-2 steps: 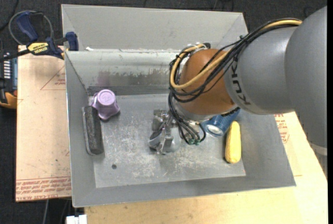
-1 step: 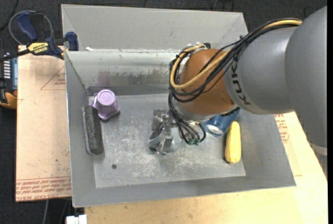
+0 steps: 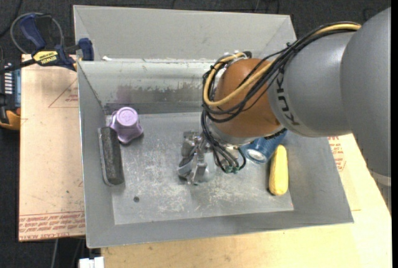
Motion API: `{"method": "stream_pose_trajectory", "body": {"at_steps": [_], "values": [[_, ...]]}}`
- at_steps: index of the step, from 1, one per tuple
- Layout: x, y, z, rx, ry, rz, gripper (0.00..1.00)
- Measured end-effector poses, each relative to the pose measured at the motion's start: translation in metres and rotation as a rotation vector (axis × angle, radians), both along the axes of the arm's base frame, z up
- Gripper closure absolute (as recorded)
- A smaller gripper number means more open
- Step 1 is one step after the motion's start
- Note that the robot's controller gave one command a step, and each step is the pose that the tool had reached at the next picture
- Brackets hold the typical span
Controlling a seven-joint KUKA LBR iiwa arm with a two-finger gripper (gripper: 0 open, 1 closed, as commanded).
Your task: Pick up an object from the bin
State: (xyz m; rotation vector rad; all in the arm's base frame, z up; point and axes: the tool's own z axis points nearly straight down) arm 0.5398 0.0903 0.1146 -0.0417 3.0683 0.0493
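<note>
My gripper [image 3: 193,167] hangs low over the middle of the bin floor, its metal fingers pointing down and left, with nothing visible between them. A yellow banana-shaped thing [image 3: 278,170] lies to its right, near the bin's right wall. Beside that, a blue round object [image 3: 260,150] peeks out from under the arm. Far to the left stands a purple cup [image 3: 126,124], upside down.
A long dark grey bar [image 3: 111,157] lies along the left wall, just below the purple cup. The arm with its orange cover and cables hides the bin's middle right. Bare floor spreads in front of the gripper, toward the bin's near wall.
</note>
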Motion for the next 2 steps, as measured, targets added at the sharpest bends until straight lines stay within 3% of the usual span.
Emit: {"method": "stream_pose_trajectory", "body": {"at_steps": [2], "values": [[-0.0014, -0.0074, 0.0092, 0.004, -0.005, -0.013, 1.00]]}}
